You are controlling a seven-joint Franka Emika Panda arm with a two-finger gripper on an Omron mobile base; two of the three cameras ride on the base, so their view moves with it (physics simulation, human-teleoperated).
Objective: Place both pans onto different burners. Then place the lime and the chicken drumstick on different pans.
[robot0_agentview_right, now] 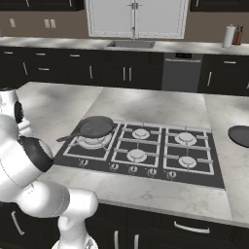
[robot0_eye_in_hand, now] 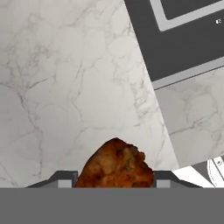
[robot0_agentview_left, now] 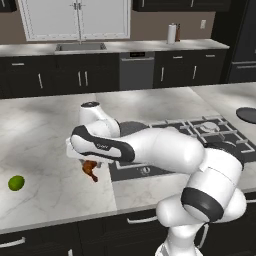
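Note:
My gripper [robot0_eye_in_hand: 115, 180] is shut on the chicken drumstick [robot0_eye_in_hand: 115, 166], an orange-brown lump between the two fingertips, held above the marble counter. From the left base view the drumstick [robot0_agentview_left: 90, 171] hangs under the hand just left of the cooktop's front left corner. The lime [robot0_agentview_left: 16, 182] lies on the counter far to the left. A mid-grey pan [robot0_agentview_right: 97, 127] with a long thin handle sits on the left burner [robot0_agentview_right: 93, 141]. The darker pan [robot0_agentview_right: 240, 135] rests on the counter right of the cooktop, off the burners.
The black cooktop [robot0_agentview_right: 146, 168] has several other burners under light grey grates, such as one at the back right [robot0_agentview_right: 186, 138]. Its knobs run along the front edge. A sink [robot0_agentview_right: 131, 44] and dark cabinets line the far wall.

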